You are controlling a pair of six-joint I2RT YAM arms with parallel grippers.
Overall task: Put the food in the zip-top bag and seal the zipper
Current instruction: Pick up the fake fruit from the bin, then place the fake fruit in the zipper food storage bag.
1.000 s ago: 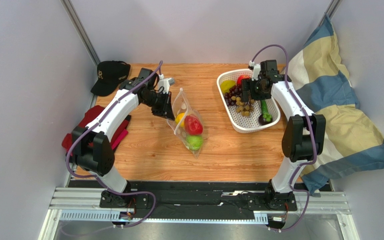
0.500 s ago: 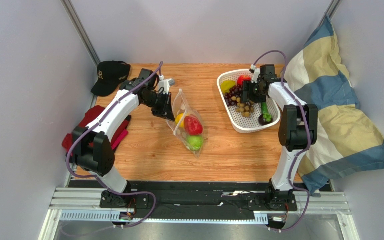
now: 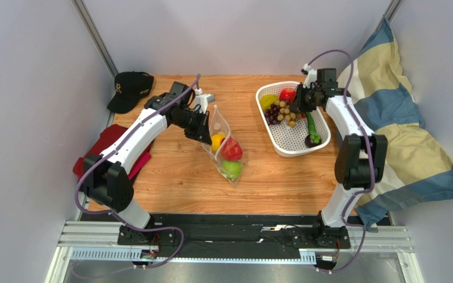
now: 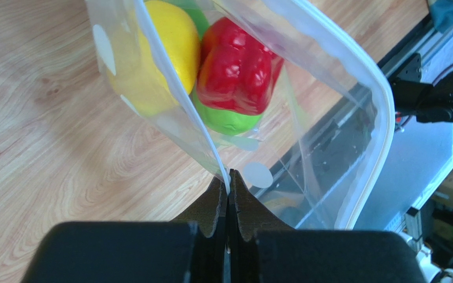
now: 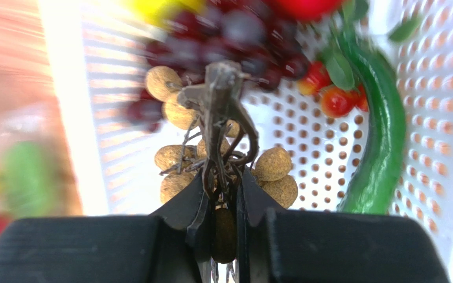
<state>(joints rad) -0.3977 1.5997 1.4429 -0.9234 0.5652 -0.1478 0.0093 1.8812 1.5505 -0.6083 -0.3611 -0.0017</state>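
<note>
Two pincers are both clenched. The left pincer [image 4: 229,181] grips the near rim of the zip-top bag [image 3: 227,154] with its fingers pressed flat together on the plastic. The bag stretches away from those fingertips across the desk [image 3: 270,171]. In the top view its long axis runs diagonally from the mouth, at the pincer on the far left, to the closed bottom nearer the arm bases. The mouth gapes, and the zipper [image 4: 382,103] curves round it unsealed. Inside the bag lie a yellow lemon [image 4: 164,47], a red pepper [image 4: 238,65] touching it, and a green piece [image 4: 229,121] beneath both. The right pincer [image 5: 226,180] is closed on the woody stem of the grape bunch [image 5: 272,163], above the white basket [image 5: 424,71]. The stem points straight out from the fingertips, with tan berries clustered at both sides and dark purple ones farther out. Whether the berries rest on the basket floor cannot be told. A long green pepper [image 5: 382,147] lies in the basket, to the right of the bunch.
</note>
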